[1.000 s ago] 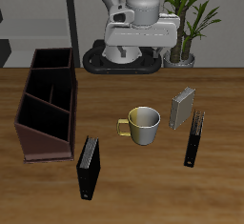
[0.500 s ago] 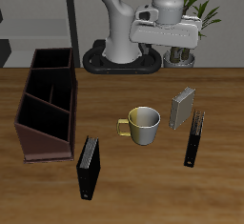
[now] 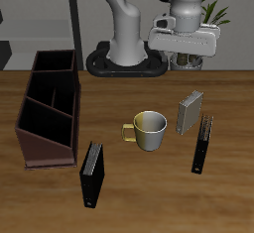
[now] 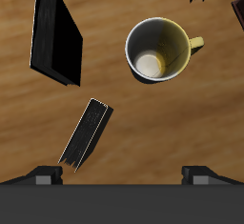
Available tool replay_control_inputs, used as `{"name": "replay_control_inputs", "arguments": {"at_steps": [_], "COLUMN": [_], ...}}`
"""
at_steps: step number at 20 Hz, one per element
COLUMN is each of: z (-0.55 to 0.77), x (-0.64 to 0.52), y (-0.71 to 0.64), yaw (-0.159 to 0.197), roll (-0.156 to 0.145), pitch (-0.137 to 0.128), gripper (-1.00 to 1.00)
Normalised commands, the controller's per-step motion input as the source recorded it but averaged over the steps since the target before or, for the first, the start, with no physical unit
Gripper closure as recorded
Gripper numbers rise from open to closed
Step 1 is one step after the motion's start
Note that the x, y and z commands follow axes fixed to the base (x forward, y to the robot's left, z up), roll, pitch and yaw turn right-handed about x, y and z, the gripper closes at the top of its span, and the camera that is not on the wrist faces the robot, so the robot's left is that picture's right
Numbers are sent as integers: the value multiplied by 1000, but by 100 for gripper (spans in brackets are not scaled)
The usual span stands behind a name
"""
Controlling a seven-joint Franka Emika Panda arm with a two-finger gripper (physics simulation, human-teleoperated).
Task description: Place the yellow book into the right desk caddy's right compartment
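Note:
The yellow book has grey covers and stands upright on the table beside the mug; in the wrist view it shows edge-on and dark. My gripper hangs high above the table, behind and above the book, open and empty. Its two fingertips stand wide apart in the wrist view. The right desk caddy is a dark maroon box at the far side of the table from the book. Its plain rectangular end compartment is the one nearest the robot's base.
A black book stands just in front of the yellow book and also shows in the wrist view. A second black book stands near the front edge. The yellow-handled mug sits mid-table. A potted plant stands behind.
The gripper has swung sideways from behind the mug to above and behind the yellow book. Nothing on the table has moved.

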Motion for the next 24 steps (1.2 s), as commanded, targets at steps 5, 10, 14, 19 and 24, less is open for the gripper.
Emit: {"name": "replay_control_inputs", "arguments": {"at_steps": [5,10,14,19,24], "z": [-247,-118,-94,-161,-275], "x": [4,85,145,89,43], "y": [337,226,140,54,179], "yaw": [-51,-41,-47,-51,-2], "roll": [40,-2,36,16,29], "pitch": [14,-10,-2,6,38], "gripper": [-100,-100,-100,-100,-100]}}
